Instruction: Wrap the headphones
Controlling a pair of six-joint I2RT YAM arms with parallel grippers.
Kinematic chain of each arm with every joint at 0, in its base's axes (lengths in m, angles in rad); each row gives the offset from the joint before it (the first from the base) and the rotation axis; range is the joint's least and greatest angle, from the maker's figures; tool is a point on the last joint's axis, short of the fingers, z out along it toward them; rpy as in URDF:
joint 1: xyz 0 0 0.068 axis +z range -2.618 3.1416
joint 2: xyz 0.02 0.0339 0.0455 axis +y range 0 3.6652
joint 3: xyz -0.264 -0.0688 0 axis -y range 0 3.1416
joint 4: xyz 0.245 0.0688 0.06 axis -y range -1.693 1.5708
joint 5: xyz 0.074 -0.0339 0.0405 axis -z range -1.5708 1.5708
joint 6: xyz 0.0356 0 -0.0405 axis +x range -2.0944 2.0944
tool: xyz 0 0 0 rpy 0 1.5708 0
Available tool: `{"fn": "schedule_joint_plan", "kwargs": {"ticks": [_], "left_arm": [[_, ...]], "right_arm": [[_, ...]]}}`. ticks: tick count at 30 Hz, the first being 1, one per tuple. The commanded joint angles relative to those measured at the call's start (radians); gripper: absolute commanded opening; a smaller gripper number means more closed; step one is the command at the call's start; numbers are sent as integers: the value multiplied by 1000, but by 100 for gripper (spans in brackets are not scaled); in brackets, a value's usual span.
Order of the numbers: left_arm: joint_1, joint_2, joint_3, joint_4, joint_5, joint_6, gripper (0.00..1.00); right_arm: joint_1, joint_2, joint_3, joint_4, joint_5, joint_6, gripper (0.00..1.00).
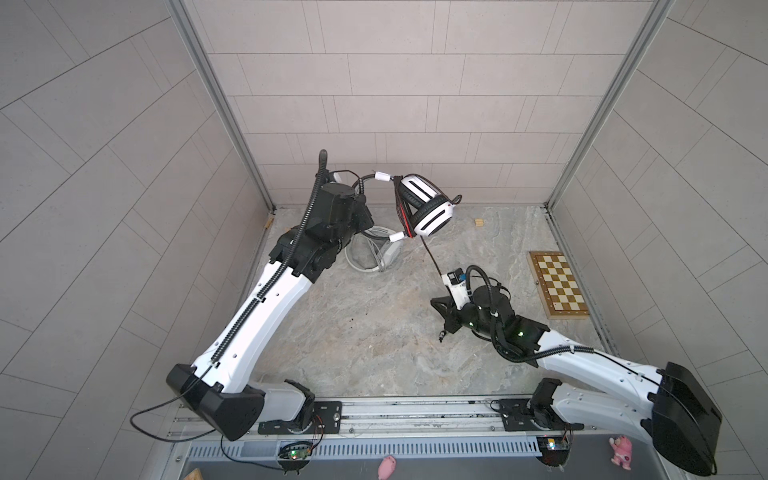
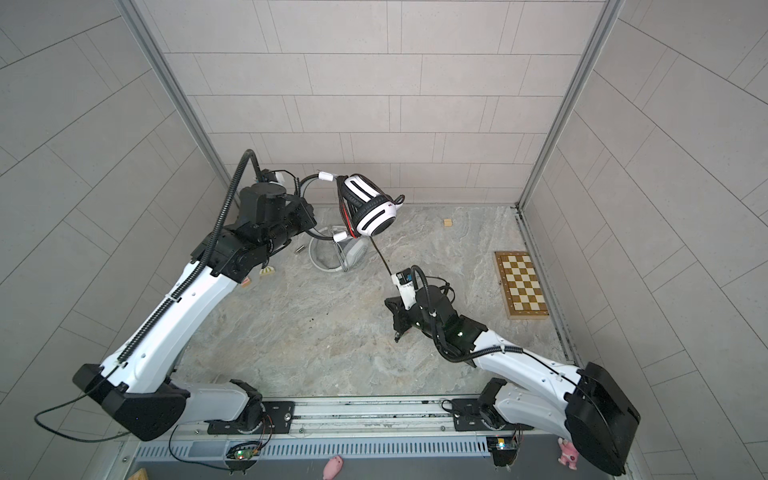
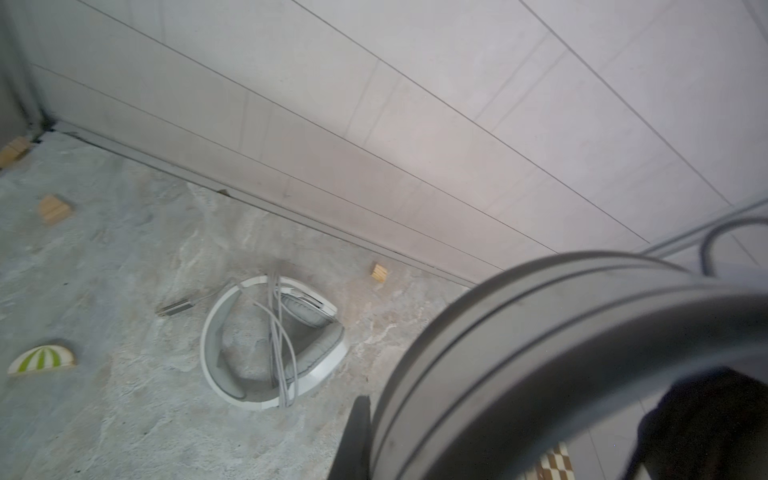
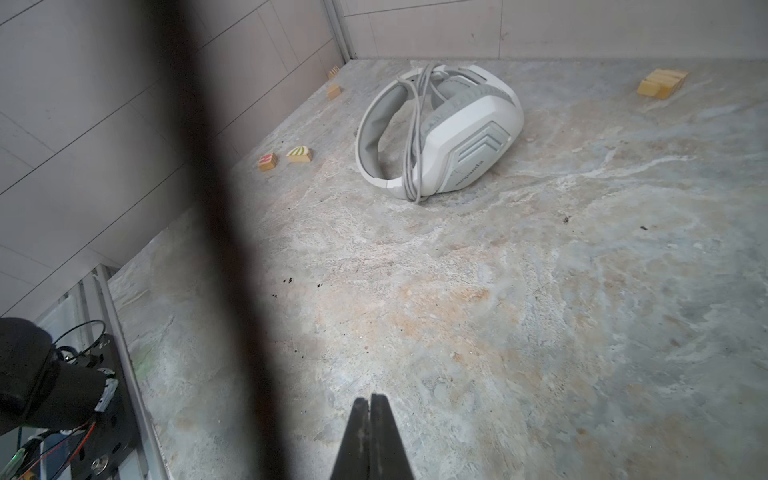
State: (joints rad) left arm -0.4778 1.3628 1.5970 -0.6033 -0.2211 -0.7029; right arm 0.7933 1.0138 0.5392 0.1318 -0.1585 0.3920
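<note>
Black-and-white headset (image 1: 428, 208) held aloft by headband in clamped left gripper (image 2: 309, 216), table (image 1: 374, 332) 12 o'clock. White headset (image 1: 374, 257), cable-wound, laid at its 7 o'clock. Right gripper (image 4: 370, 401) pressed closed, nothing seen gripped; black cable (image 1: 432, 257) stretched towards it, 5 o'clock.

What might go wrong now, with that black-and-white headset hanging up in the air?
1. The left gripper holds the black-and-white over-ear headset aloft only by its thin black headband wires; it might slip and fall near the all-white headset.
2. Its black cable runs straight to the right wrist and blurs across that wrist's camera view; it may snag or tug the headset loose. The shut right gripper shows no cable between its jaws.
</note>
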Motion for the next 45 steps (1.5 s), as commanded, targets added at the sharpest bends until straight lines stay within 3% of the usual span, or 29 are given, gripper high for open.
{"fn": "schedule_joint_plan", "kwargs": {"ticks": [1,9,18,23,27,30,37,45], "left_arm": [[21,18,62,68,-172,-88,0],[22,111,32,26,-271,-141,0],[-4,173,-91,52,-207,-119,0],[-70,186,-167,97,-124,-27,0],[-149,196,-179,66,-90,149,0],[-198,188,-179,25,24,341,0],[-277,124,-178,-142,57,533,0],[-358,26,-224,-242,-54,638,0]], "right_arm": [[68,-77,5,-190,103,-33,0],[222,-147,72,-357,188,-42,0],[319,-111,255,-498,271,-129,0],[319,-84,379,-568,333,-229,0],[309,-57,474,-614,430,-330,0],[296,-37,547,-651,497,-393,0],[217,-12,661,-713,620,-492,0],[144,19,732,-796,659,-524,0]]}}
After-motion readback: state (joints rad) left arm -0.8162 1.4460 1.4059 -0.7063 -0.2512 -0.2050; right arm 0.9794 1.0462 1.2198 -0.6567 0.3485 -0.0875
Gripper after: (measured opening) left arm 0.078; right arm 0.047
